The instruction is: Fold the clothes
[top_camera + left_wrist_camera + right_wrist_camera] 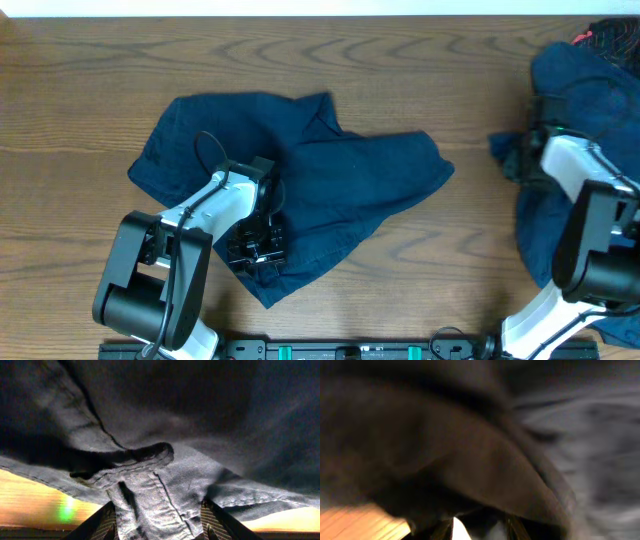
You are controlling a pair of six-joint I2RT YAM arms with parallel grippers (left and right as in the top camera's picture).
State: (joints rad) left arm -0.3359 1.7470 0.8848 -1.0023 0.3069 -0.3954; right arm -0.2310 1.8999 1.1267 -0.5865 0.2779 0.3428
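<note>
Crumpled dark navy shorts (340,180) lie on the wooden table at centre left. My left gripper (255,248) sits over their near edge. In the left wrist view a seamed strip of the shorts (150,495) fills the gap between my fingers (105,522), and the left gripper (159,530) is part open around it. A heap of more navy clothes (590,90) lies at the right edge. My right gripper (522,158) is at its left side. Dark blurred cloth (470,450) hangs over the right gripper (479,530); its fingers stand apart, and any grip is hidden.
Bare wooden table (80,100) stretches left of and behind the shorts, and between the shorts and the heap. Something red (585,38) pokes out at the heap's top. A black rail (350,350) runs along the near edge between the arm bases.
</note>
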